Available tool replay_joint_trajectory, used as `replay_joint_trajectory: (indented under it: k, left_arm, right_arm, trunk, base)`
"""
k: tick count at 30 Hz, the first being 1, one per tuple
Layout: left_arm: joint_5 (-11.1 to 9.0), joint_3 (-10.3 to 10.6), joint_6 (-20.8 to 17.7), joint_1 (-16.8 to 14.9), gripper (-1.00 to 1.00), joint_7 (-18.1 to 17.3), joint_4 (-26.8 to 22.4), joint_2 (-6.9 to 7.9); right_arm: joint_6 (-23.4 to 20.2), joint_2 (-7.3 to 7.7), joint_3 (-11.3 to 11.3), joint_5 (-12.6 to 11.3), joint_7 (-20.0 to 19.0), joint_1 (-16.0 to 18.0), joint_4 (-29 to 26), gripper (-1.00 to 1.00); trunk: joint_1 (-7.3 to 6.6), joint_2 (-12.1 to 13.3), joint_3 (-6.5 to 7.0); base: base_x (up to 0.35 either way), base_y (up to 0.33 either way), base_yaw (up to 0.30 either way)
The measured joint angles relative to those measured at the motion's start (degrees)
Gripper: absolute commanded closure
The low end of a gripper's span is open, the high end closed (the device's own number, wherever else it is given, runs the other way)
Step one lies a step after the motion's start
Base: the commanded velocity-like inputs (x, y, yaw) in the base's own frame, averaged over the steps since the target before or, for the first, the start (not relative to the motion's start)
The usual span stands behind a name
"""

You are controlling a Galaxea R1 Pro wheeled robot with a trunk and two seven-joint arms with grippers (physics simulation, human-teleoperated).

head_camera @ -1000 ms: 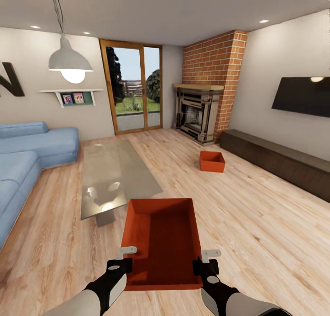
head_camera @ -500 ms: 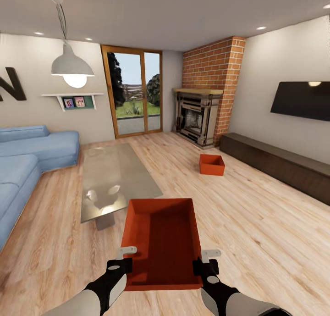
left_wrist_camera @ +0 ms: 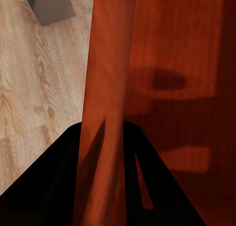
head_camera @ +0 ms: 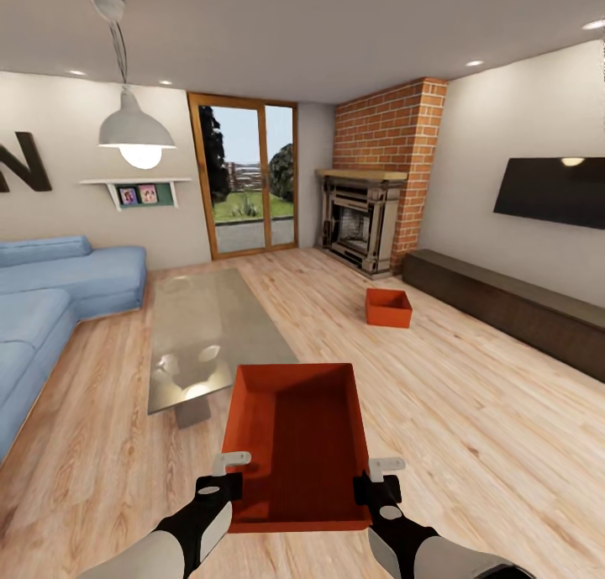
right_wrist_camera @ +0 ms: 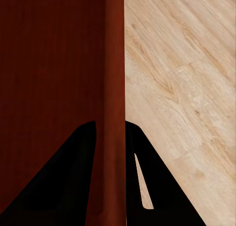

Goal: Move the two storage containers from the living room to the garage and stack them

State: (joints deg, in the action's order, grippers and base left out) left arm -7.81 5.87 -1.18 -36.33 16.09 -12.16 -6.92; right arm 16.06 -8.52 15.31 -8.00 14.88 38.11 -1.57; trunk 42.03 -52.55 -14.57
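While the held container hasn't budged against the arms, the whole room has slid a bit in the head view, so I'd say the torso is tilting back, carry underway, not the furniture moving. Blue sofa at 9 o'clock, glass coffee table at 11. Left gripper is pinched on the bin's left wall, right gripper on its right wall. Second container sits on the wood floor at 1 o'clock, well apart, near the fireplace.

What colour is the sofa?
Blue. The sofa shows best in the head view.
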Motion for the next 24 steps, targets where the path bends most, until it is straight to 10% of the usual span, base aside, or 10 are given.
replay_joint_trajectory:
  k: [24]
  left_arm:
    - [0.0,0.0,0.0,0.0,1.00,0.0,0.0,0.00]
  right_arm:
    - [0.0,0.00,-0.1,0.1,0.0,0.0,0.0,1.00]
  trunk:
    - [0.00,0.0,2.23]
  base:
    - [0.000,0.000,0.000]
